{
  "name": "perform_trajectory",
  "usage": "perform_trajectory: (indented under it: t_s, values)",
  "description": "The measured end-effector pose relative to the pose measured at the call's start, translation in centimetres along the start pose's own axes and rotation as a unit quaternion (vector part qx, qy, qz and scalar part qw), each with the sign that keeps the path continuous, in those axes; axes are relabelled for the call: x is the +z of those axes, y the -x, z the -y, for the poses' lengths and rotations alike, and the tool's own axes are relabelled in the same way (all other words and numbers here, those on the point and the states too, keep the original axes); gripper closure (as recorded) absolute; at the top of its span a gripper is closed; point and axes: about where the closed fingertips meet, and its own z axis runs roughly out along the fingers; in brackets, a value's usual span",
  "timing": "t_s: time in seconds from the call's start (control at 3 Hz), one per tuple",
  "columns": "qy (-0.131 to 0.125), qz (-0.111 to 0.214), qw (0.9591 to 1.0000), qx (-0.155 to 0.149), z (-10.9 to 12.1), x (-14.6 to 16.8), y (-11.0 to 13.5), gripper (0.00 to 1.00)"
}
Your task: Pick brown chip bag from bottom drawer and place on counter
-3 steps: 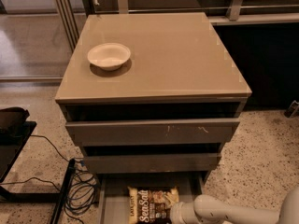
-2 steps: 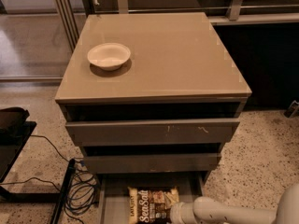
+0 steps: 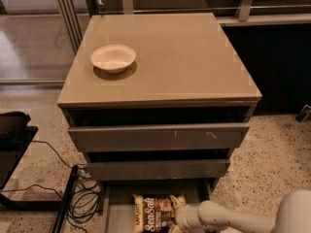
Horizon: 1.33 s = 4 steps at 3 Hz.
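— Where is the brown chip bag (image 3: 154,211)?
— In the bottom drawer (image 3: 119,208), beside the pincer (image 3: 180,217). I cannot tell its grip. The crinkly bag might slip before the counter (image 3: 184,57).

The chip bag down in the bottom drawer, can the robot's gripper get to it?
Probably yes. The bottom drawer is pulled open, nothing covers the brown chip bag, and the gripper sits right at the bag's right edge, low in the drawer.
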Motion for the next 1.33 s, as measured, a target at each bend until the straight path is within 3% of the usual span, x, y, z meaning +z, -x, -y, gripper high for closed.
perform_trajectory:
  t_s: [0.67,1.0,1.33]
  values:
    - [-0.023,0.0,0.9997,0.007,3.3,1.6,-2.2,0.0]
    - [-0.015,-0.004,0.9996,0.022,3.0,2.8,-4.0,0.0]
    - [-0.016,-0.004,0.9996,0.022,3.0,2.8,-4.0,0.19]
